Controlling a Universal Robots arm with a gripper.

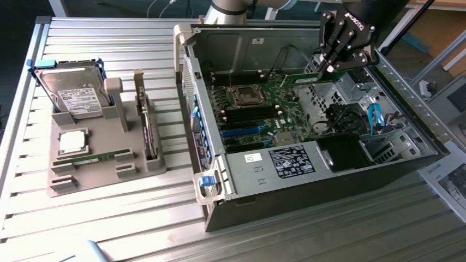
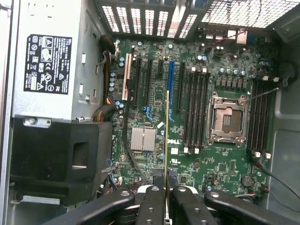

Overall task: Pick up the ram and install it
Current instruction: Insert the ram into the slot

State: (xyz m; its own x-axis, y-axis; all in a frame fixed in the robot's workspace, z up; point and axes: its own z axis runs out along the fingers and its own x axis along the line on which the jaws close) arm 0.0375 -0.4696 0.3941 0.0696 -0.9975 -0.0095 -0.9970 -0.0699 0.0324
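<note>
My gripper (image 1: 327,70) hangs over the open computer case (image 1: 218,180), shut on a ram stick (image 1: 300,79), a thin green board jutting toward the exterior view's left above the motherboard (image 1: 280,117). In the wrist view the ram (image 2: 167,136) appears edge-on as a thin line between the black fingers (image 2: 152,204) of the gripper (image 2: 166,191). It hovers over the green board in line with the left edge of the blue card slot (image 2: 171,89). A second, alike ram stick (image 1: 95,158) lies on the grey holder (image 1: 62,185) outside the case.
The holder also carries a hard drive (image 1: 73,97), a square silver processor (image 1: 73,142) and a dark expansion card (image 1: 148,131). Inside the case are the empty processor socket (image 2: 228,117), a second bank of memory slots (image 2: 260,119), the power supply (image 2: 47,61) and loose cables (image 1: 375,117).
</note>
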